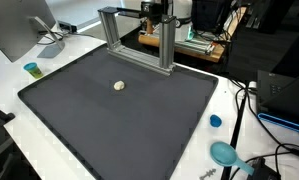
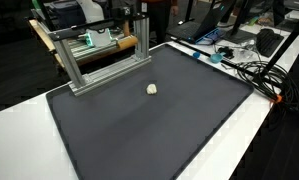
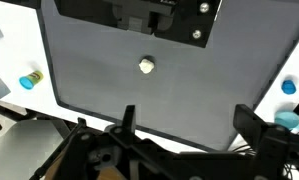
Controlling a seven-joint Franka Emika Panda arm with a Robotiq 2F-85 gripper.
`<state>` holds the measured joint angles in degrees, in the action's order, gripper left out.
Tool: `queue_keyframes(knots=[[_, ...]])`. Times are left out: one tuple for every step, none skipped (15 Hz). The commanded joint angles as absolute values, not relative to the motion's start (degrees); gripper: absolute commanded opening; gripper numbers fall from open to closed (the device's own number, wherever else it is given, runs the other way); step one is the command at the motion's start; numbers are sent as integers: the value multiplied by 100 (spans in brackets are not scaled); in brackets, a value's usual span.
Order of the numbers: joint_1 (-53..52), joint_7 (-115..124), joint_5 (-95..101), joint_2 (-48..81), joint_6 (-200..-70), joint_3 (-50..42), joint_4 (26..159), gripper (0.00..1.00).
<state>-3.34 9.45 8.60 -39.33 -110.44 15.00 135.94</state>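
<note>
White lump [image 3: 146,65]; spread pincer [image 3: 186,125] in wrist view

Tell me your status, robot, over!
Jaws open, holding nothing. Small white lump lies on the dark mat. Metal frame stands at the mat's far edge, resting on it.

White table [image 1: 74,45] carries dark mat [image 1: 129,130]; pale lump [image 1: 118,86], perhaps stone, on it.

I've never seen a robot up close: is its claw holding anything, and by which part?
Nothing is held. The gripper stands open and empty above the dark mat; the small pale lump lies on it, untouched.
</note>
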Motion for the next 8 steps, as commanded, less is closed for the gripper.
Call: queue_keyframes(knots=[[-537,411,887,-4114,-11589,993,14213,100],[-601,185,797,-4197,-11721,822,14392,100],[-611,68,735,-4201,-11776,700,14482,100],[-493,384,869,-3951,-11550,952,14140,100],[-490,336,866,-3952,-11592,875,14218,100],[-489,336,866,-3941,-11593,870,14218,100],[-494,344,869,-3938,-11592,894,14207,100],[-500,351,871,-3939,-11592,912,14199,100]])
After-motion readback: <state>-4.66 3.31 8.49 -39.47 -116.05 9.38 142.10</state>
